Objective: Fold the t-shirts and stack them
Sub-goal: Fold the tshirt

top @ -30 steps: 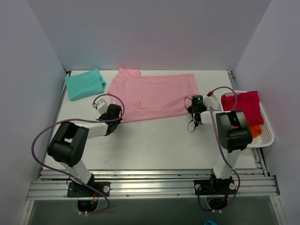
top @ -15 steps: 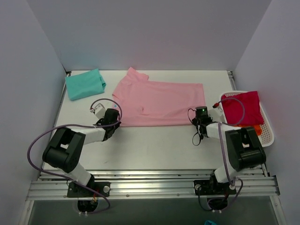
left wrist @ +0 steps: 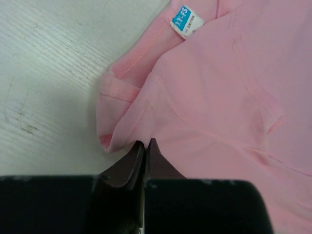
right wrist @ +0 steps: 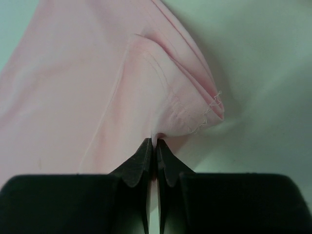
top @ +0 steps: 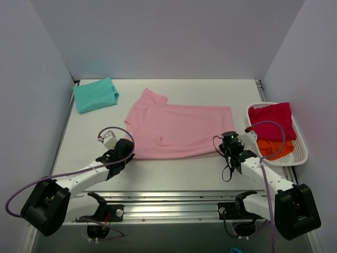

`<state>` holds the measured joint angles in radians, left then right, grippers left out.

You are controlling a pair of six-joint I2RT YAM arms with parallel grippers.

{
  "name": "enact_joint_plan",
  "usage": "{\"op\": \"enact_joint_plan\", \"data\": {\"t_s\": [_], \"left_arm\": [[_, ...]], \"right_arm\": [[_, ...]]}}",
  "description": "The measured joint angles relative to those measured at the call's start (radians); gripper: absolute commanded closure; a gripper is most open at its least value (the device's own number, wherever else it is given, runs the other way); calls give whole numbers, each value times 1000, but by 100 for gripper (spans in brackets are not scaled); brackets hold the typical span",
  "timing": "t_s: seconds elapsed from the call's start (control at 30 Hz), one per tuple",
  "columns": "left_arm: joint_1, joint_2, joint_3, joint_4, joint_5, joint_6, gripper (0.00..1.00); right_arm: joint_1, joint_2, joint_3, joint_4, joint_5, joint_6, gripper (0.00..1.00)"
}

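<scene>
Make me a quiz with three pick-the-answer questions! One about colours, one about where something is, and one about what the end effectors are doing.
1. Which colours are the t-shirts in the basket?
A. red and orange
B. blue and green
C. black and white

2. Where is the teal t-shirt?
A. in the basket
B. at the far left corner of the table
C. under the pink one

3. What are the left end effector and right end effector doing?
A. both open
B. one open
C. both shut on the pink t-shirt

Answers:
1 A: the red t-shirt and orange t-shirt fill it.
2 B: it lies folded there, alone.
3 C: each wrist view shows the fingers closed on pink cloth.
</scene>
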<state>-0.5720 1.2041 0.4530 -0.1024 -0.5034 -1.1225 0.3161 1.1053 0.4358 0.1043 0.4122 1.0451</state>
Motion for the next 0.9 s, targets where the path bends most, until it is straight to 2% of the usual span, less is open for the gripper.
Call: {"op": "enact_joint_plan", "data": {"t_s": [0.03, 0.07, 0.1, 0.13, 0.17, 0.2, 0.23, 0.27, 0.33, 0.5, 0.63, 0.7, 0.77, 0.9], "left_arm": [[-9, -36, -4, -23, -4, -5, 94], [-18, -72, -6, -47, -8, -10, 90], [-23, -109, -7, -68, -12, -14, 84], [-26, -144, -8, -89, -13, -18, 65], [-28, -177, -8, -111, -17, -18, 53], [-29, -208, -8, -132, -20, -18, 40], [-29, -235, -8, -151, -22, -21, 30], [-30, -266, -8, -175, -23, -23, 16], [-34, -310, -8, -213, -17, -21, 5], [-43, -399, -6, -298, -4, -13, 2], [-41, -390, 25, -237, -18, 69, 6], [-24, -312, 68, -137, -17, 153, 6], [32, -164, 162, -28, 17, 255, 6], [190, 287, 529, 164, 172, 455, 6]], "right_arm": [[1, -23, -2, -28, 0, 4, 100], [5, -45, -3, -59, 2, 9, 94], [6, -64, -3, -82, 3, 14, 82], [6, -77, -3, -110, 5, 20, 45], [6, -104, -3, -132, 8, 31, 23], [7, -129, -3, -162, 11, 30, 6], [6, -152, -3, -188, 14, 35, 0], [7, -174, -3, -212, 17, 31, 0], [7, -224, -3, -257, 18, 32, 0], [7, -328, 6, -351, 19, 26, 0], [7, -328, 39, -315, 18, -28, 0], [7, -283, 64, -257, 8, -69, 0], [7, -201, 113, -182, -17, -116, 0], [7, -52, 167, -40, -84, -174, 0]]}}
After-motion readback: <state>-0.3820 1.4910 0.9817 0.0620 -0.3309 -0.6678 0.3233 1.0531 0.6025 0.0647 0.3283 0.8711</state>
